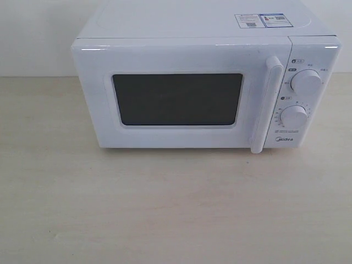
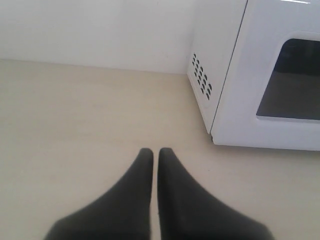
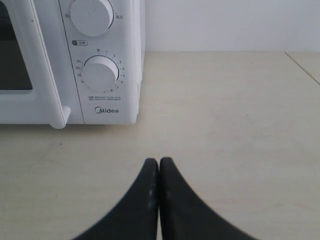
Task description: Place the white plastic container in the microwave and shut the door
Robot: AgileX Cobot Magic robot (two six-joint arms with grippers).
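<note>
The white microwave (image 1: 192,27) stands at the back of the table, its door (image 1: 99,99) closed flat against the body, with a dark window and a tall white bar handle (image 1: 266,104). The white plastic container is out of view in every frame. My left gripper (image 2: 155,151) hovers over bare table off the microwave's (image 2: 235,100) vented left side, black fingers pressed nearly together with nothing between them. My right gripper (image 3: 159,161) is shut and empty above the table in front of the microwave's (image 3: 107,112) dial panel. Neither arm appears in the exterior view.
Two round dials (image 1: 306,81) sit on the microwave's right panel, and stickers (image 1: 263,20) lie on its top. The pale wood-grain table (image 1: 165,209) stretches in front of the microwave. A white wall (image 3: 225,25) rises behind the table.
</note>
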